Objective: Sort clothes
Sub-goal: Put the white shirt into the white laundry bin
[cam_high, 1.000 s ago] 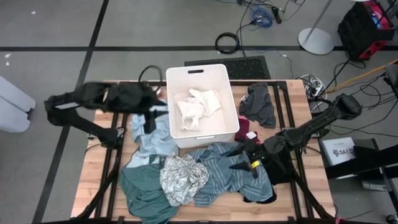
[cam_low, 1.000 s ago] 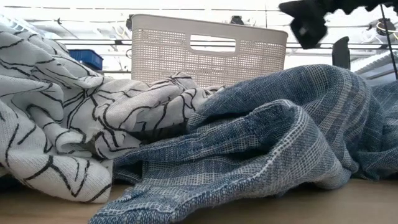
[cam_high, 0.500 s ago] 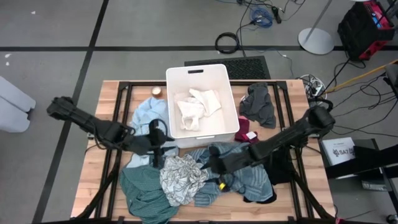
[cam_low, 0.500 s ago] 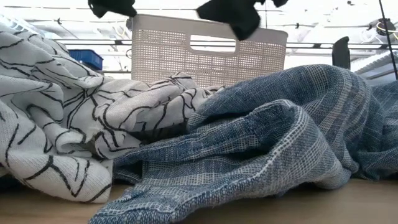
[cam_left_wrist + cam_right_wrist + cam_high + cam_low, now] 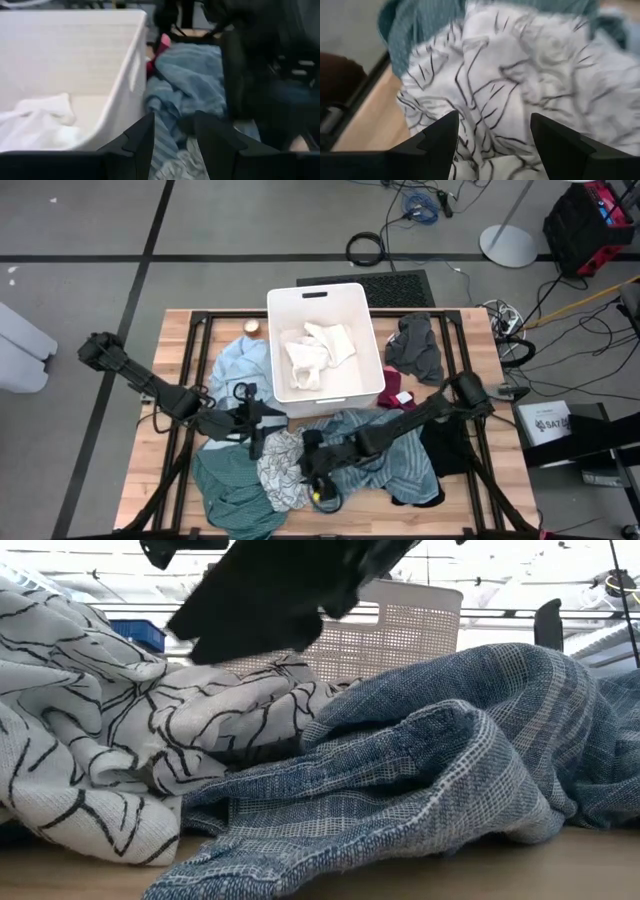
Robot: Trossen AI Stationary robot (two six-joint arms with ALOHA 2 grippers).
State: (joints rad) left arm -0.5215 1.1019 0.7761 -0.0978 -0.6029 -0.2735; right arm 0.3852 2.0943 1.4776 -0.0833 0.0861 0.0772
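The clothes lie heaped on the table's near half: a white garment with black lines (image 5: 282, 470), a blue-grey striped one (image 5: 390, 450) and a teal green one (image 5: 228, 488). My right gripper (image 5: 492, 131) hovers open just above the white lined garment (image 5: 520, 75), and it shows as a dark shape (image 5: 265, 600) over the garment in the low view. My left gripper (image 5: 256, 426) stands open near the bin's near left corner with nothing between its fingers (image 5: 142, 140). White pieces (image 5: 315, 352) lie inside the white bin (image 5: 320, 292).
A light blue garment (image 5: 238, 365) lies left of the bin. A maroon piece (image 5: 393, 392) and a dark grey one (image 5: 418, 348) lie to its right, and a black piece (image 5: 440, 448) is under the right arm. Bare wood (image 5: 160, 470) shows at the table's left edge.
My left gripper has come down from beside the bin's left wall toward the table's near edge and now hangs well above the heap's far edge. My right gripper has swept toward the table's left across the striped garment, tipping downward, and now hovers over the white lined garment. The clothes have not moved.
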